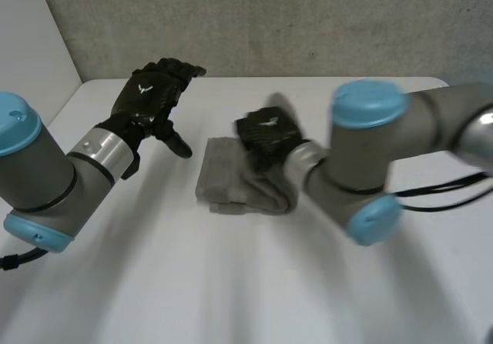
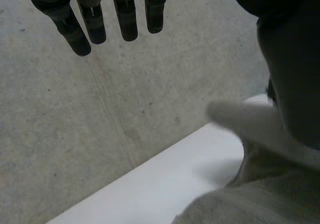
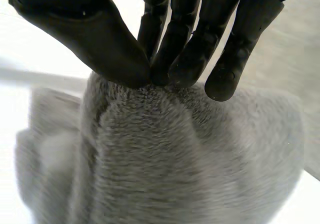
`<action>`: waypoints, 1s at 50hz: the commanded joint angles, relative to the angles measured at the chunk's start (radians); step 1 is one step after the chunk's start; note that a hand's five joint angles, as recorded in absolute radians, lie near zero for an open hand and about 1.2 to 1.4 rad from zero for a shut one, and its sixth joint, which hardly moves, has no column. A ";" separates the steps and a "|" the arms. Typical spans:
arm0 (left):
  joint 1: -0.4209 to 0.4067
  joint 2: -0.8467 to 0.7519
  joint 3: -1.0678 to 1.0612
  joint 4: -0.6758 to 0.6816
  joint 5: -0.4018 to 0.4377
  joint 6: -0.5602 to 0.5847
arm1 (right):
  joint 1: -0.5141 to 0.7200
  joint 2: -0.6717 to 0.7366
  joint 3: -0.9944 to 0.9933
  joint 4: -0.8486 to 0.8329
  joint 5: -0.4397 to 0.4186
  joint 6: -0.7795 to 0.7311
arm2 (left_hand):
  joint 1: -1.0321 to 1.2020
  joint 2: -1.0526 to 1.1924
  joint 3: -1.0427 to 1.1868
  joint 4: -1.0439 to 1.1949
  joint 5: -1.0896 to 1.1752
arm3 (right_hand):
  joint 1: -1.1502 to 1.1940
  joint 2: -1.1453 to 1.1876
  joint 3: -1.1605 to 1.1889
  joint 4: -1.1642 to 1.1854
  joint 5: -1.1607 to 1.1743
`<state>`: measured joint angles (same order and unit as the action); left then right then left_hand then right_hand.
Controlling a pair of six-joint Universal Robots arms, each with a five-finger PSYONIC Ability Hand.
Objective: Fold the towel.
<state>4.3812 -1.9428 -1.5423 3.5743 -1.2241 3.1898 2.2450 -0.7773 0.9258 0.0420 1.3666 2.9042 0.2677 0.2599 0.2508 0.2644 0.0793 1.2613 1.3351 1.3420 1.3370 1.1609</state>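
Observation:
A grey towel [image 1: 223, 176], folded into a thick bundle, lies mid-table. My right hand [image 1: 266, 138] holds its right part up. In the right wrist view the thumb and fingers [image 3: 186, 48] pinch a raised bunch of the towel [image 3: 170, 159] at their tips. My left hand [image 1: 150, 96] hovers above the table to the left of the towel, apart from it, fingers [image 2: 125, 18] straight and holding nothing. The left wrist view shows a bit of the towel [image 2: 260, 199] in the lower right corner.
The white table [image 1: 192, 282] runs back to a grey concrete wall [image 1: 269, 21]. The right arm [image 1: 370, 159] reaches across the table from the right, over the towel's right edge.

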 commanded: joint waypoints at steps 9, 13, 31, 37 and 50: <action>-0.002 -0.088 0.083 0.001 -0.009 -0.001 | 0.182 0.332 -0.366 0.169 0.052 -0.009 | -0.066 -0.058 -0.049 -0.063 -0.052 | 0.005 -0.069 -0.076 -0.070 -0.069; -0.003 -0.105 0.085 0.001 -0.008 0.001 | 0.168 0.284 -0.340 0.216 0.153 -0.002 | -0.069 -0.061 -0.052 -0.066 -0.055 | -0.501 -0.575 -0.582 -0.577 -0.575; -0.045 -0.136 0.146 0.000 -0.020 -0.002 | -0.008 -0.108 0.043 0.157 0.180 0.000 | -0.060 -0.052 -0.043 -0.057 -0.046 | -0.624 -0.698 -0.705 -0.700 -0.698; -0.081 -0.163 0.188 -0.008 -0.021 -0.002 | -0.079 -0.175 0.151 0.145 0.181 0.027 | -0.054 -0.046 -0.037 -0.051 -0.040 | -0.759 -0.833 -0.840 -0.835 -0.834; -0.114 -0.211 0.195 -0.015 -0.021 -0.001 | -0.134 -0.212 0.262 0.056 0.177 0.110 | -0.040 -0.032 -0.023 -0.036 -0.026 | -0.754 -0.827 -0.834 -0.829 -0.828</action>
<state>4.2712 -2.1368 -1.3383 3.5601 -1.2457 3.1876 2.1119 -0.9978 1.1669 0.1227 1.5439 3.0012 0.2676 0.2599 0.2506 0.2645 0.0753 0.5401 0.5522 0.5468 0.5445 0.3432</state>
